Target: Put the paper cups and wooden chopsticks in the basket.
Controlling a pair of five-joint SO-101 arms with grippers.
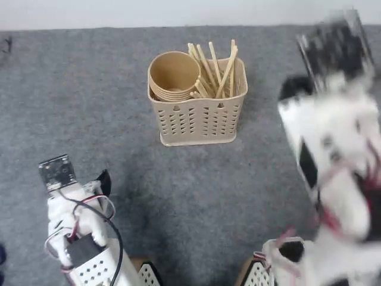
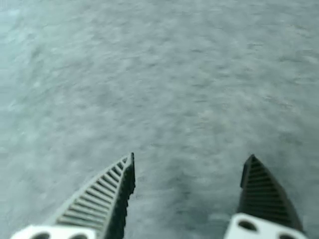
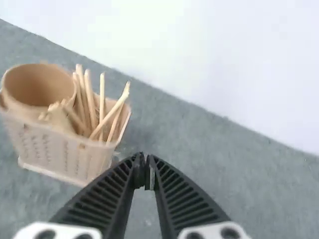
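Beyond the closed right gripper (image 3: 144, 172) — well apart — basket (image 3: 55, 149) holds cups (image 3: 32, 87), chopsticks (image 3: 101, 99).

The desk (image 1: 196, 202) carries a grey, felt-like covering with a fine, mottled texture that reaches every edge of the high view but the top. A plain white wall (image 1: 178, 12) runs along the far edge of the desk and meets the covering in a straight line. A small dark item (image 1: 5, 45), too small to identify, lies at the far left edge. A blue item (image 1: 2, 256) shows at the near left edge.
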